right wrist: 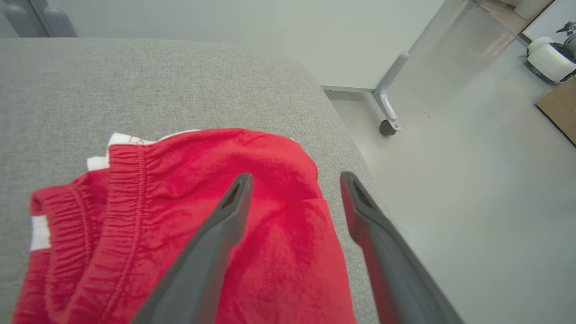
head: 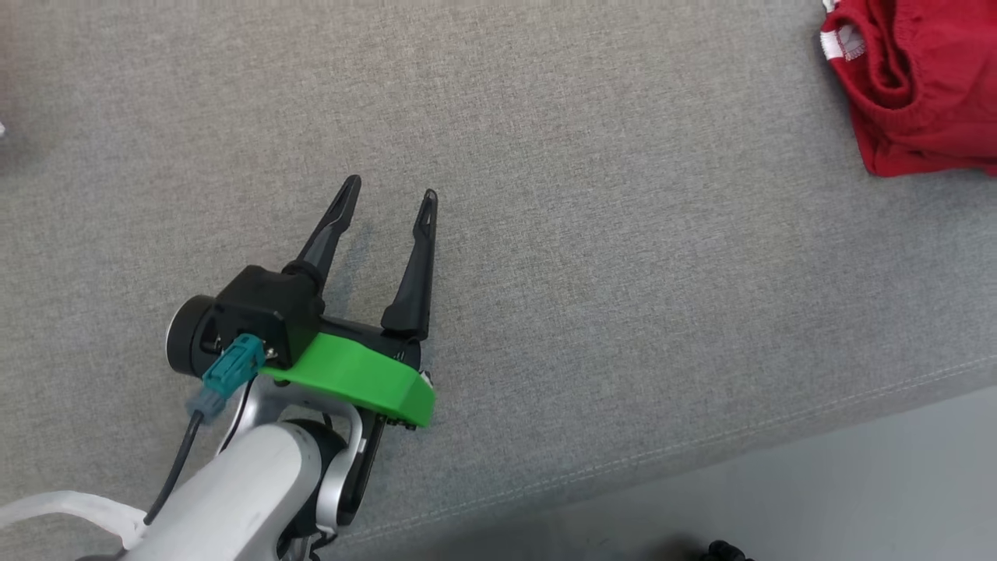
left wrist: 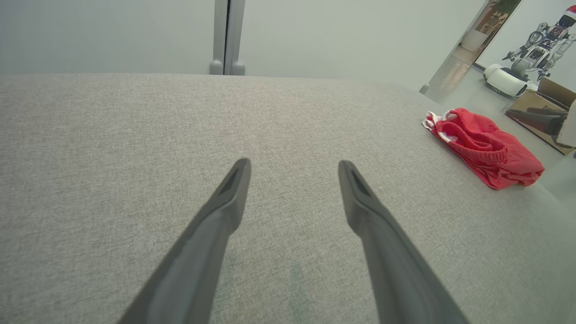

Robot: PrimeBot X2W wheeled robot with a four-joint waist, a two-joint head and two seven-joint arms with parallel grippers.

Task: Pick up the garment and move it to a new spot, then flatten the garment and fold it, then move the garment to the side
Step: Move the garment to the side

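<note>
Near the right edge of the grey upholstered surface (head: 623, 234), your red elastic-waisted cloth garment (head: 919, 86) lay compactly folded, so the task looked nearly finished. Your right gripper (right wrist: 295, 175) hung over it, fingers spread and holding nothing. Your left gripper (head: 392, 188) stood equally open and empty above bare upholstery.

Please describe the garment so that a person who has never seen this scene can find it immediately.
Look at the wide grey cushion. At its right end, near the edge, lies the garment: a compactly folded bundle with a gathered waistband and white trim, bright red against the plain grey.
</note>
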